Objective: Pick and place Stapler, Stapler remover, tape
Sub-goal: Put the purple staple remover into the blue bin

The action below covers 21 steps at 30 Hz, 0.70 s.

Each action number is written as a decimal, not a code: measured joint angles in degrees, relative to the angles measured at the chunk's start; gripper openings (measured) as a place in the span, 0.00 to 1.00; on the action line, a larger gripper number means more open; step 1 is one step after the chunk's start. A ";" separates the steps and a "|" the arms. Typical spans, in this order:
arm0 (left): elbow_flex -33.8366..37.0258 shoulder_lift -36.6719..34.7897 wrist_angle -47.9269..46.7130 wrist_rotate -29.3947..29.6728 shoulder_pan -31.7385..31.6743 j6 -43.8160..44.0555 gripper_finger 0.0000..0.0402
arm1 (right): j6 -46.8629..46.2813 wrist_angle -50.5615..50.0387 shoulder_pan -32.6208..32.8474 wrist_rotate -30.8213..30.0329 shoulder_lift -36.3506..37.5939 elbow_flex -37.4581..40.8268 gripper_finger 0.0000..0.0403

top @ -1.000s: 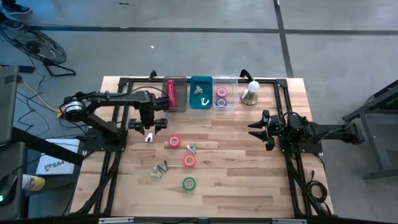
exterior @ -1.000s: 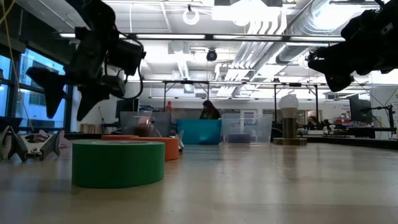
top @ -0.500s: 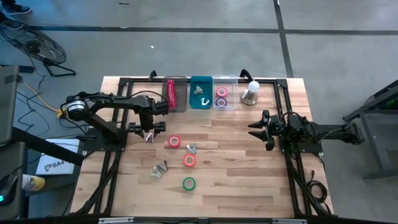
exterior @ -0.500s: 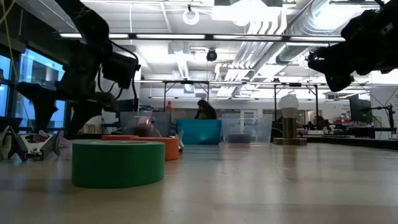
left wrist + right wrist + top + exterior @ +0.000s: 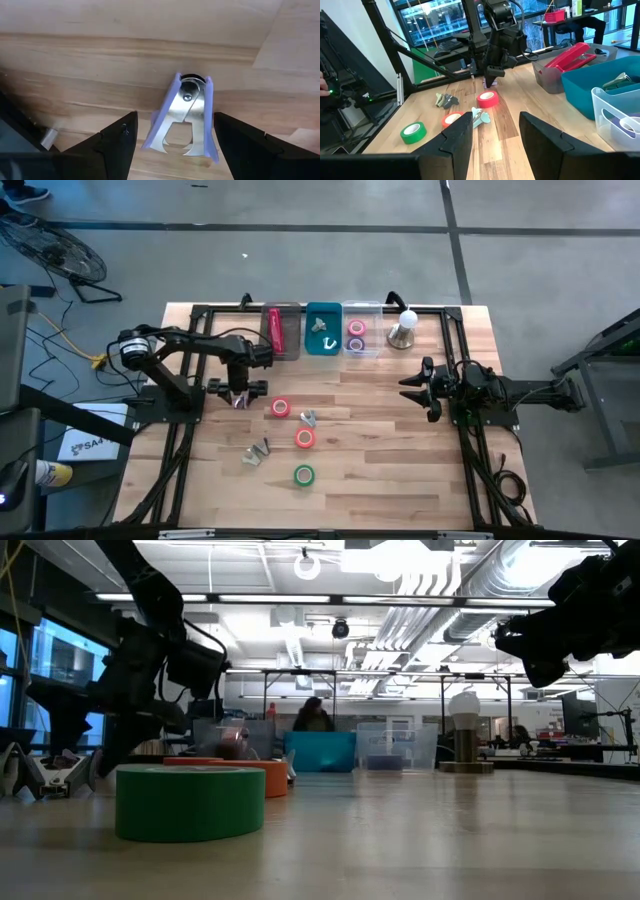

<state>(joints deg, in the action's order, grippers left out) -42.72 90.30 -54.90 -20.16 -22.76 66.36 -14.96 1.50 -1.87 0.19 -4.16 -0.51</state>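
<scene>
A staple remover (image 5: 184, 117) with lavender handles and metal claws lies on the wooden table. My left gripper (image 5: 175, 116) hangs just above it, pointing steeply down and open, one finger on either side and neither touching; in the high view this gripper (image 5: 239, 394) is at the table's left. The red stapler (image 5: 275, 330) lies in a grey bin. On the table lie red (image 5: 281, 407), orange (image 5: 305, 438) and green (image 5: 303, 475) tape rolls. My right gripper (image 5: 410, 387) waits open and level at the right.
Three more staple removers (image 5: 308, 418) (image 5: 259, 450) lie among the rolls. At the far edge, a teal bin (image 5: 322, 340) holds a remover and a clear bin (image 5: 357, 335) holds tape rolls, with a bell-shaped object (image 5: 402, 330) beside them. Black frame rails run along both sides.
My left gripper has come down toward the lavender staple remover, tipping a little steeper, and its fingers have stayed open. The remover has not moved.
</scene>
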 joint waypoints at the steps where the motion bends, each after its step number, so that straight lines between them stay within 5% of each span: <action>1: 0.00 0.00 -0.02 -0.06 0.00 -0.09 0.64 | -0.01 0.00 0.00 -0.01 0.02 0.00 0.38; 6: 0.00 0.00 -0.04 -0.11 0.00 -0.15 0.57 | -0.01 0.00 0.00 -0.02 0.01 0.00 0.38; 16: 0.00 0.00 -0.07 -0.98 0.00 -0.40 0.26 | 0.00 0.00 0.00 -0.02 0.02 0.00 0.38; 21: -0.31 0.00 -0.15 -1.40 0.00 -1.07 0.22 | -0.02 0.00 0.00 -0.02 0.00 0.00 0.38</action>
<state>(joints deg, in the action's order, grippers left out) -43.03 90.30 -55.05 -21.56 -22.76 65.29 -14.98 1.50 -1.87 0.17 -4.16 -0.51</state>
